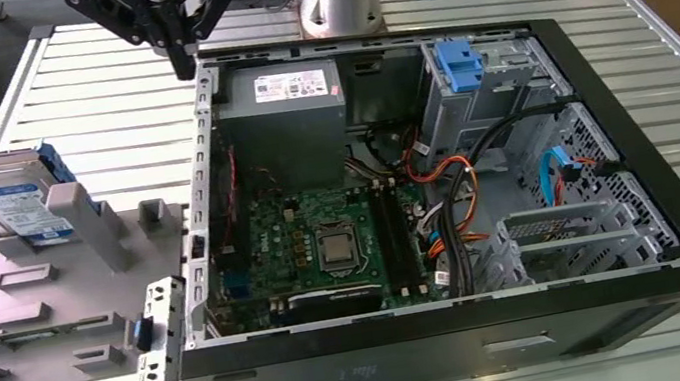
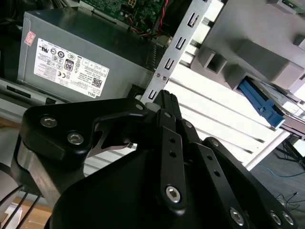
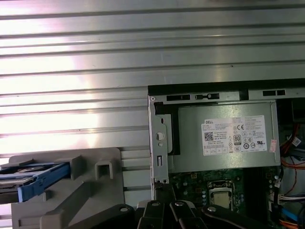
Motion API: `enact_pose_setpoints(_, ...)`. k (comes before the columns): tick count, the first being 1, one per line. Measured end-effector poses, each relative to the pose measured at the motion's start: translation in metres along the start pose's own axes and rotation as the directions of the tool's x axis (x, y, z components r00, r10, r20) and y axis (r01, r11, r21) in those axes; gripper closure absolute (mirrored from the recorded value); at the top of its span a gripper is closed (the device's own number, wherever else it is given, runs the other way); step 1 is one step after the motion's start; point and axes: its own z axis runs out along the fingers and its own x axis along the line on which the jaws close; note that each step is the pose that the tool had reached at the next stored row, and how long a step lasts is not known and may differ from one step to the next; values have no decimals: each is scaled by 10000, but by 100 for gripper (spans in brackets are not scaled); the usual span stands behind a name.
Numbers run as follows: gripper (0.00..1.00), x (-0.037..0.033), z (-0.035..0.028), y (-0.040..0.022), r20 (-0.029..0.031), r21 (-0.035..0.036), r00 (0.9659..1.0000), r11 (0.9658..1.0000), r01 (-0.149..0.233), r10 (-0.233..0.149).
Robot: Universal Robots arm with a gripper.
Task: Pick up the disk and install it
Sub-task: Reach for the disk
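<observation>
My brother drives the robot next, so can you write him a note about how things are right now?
The tool is shut, holding nothing, hanging by a corner of the open computer case.
The disk stands in the grey holder, at the exterior view's left of the case, apart from the tool.
Done: nothing that shows. Left: disk not picked up, not installed.

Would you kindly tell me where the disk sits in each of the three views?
Exterior view: the disk in the grey holder, at the exterior view's left.
First wrist view: the disk edge-on in that holder.
Second wrist view: its blue bracket beside the holder.
Shared landmark: the stickered power supply.
</observation>
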Motion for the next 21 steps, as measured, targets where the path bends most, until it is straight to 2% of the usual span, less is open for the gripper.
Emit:
enact_pose_setpoints(5, 89, 59, 2, -4, 0, 1, 10000, 10000, 0, 0)
enact_pose_setpoints(10, 89, 147, 6, -10, 0, 0, 10000, 10000, -1, 1)
enact_pose_setpoints(21, 89, 427, 21, -20, 0, 1, 10000, 10000, 1, -1)
